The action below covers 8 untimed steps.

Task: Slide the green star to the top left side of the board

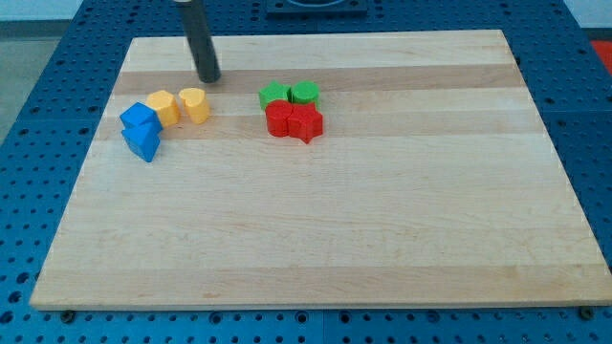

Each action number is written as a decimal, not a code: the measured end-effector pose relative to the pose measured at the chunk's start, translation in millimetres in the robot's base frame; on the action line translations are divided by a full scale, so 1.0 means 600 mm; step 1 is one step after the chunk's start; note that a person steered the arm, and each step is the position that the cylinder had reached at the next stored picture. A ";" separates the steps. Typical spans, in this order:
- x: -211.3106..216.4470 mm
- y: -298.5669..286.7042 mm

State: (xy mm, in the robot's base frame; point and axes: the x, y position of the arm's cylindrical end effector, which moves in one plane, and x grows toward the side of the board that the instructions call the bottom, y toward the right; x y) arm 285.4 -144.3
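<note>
The green star (273, 95) lies at the upper middle of the wooden board (316, 239), touching a green round block (305, 92) on its right. Two red blocks sit just below them: a red block (279, 119) and a red star-like block (307, 122). My tip (208, 78) stands on the board to the view's left of the green star, a short gap away, and just above the yellow blocks.
Two yellow blocks (163, 107) (194, 103) sit side by side below my tip. Two blue blocks (140, 118) (143, 142) lie left of them near the board's left edge. A blue perforated table (38, 143) surrounds the board.
</note>
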 end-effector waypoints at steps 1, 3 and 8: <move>0.029 0.030; 0.118 0.033; 0.151 0.177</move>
State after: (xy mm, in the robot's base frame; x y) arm 376.1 -38.4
